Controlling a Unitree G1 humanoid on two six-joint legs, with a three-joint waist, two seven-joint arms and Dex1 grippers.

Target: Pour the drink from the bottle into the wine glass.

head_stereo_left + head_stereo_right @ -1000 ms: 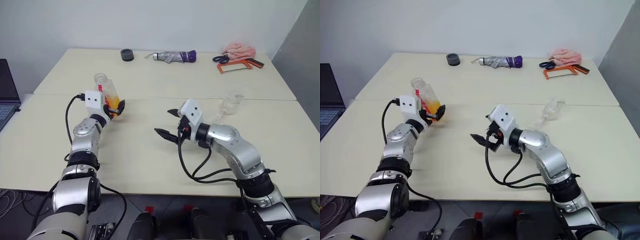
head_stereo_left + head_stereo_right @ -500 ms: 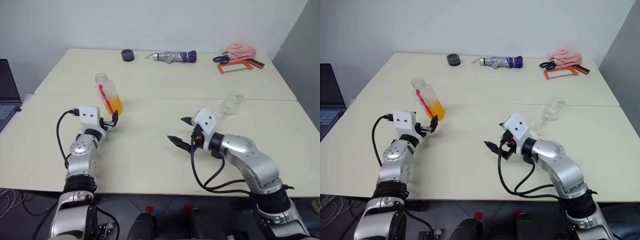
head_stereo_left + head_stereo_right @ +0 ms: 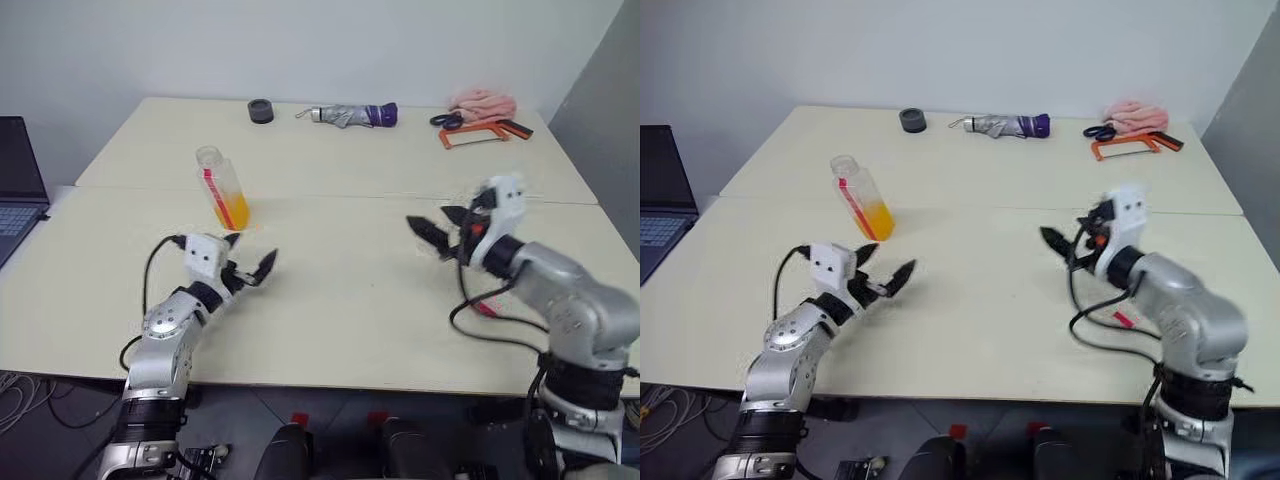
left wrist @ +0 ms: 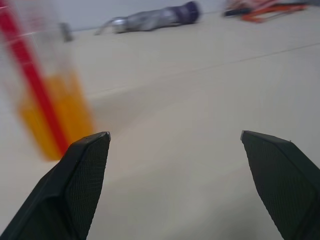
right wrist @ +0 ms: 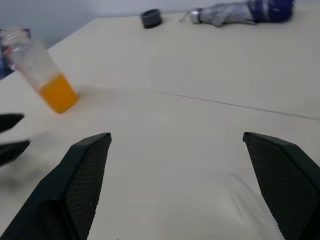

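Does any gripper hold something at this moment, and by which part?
Nothing is held. Left gripper and right gripper have open, empty jaws; the bottle stands free on the table.

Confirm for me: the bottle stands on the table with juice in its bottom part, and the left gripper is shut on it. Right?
Not quite. The left gripper is open and holds nothing; it sits apart from the bottle, nearer the robot. The left eye view shows the gap, and the left wrist view shows the fingers spread wide. The rest is right: the bottle stands on the table with juice in its bottom part.
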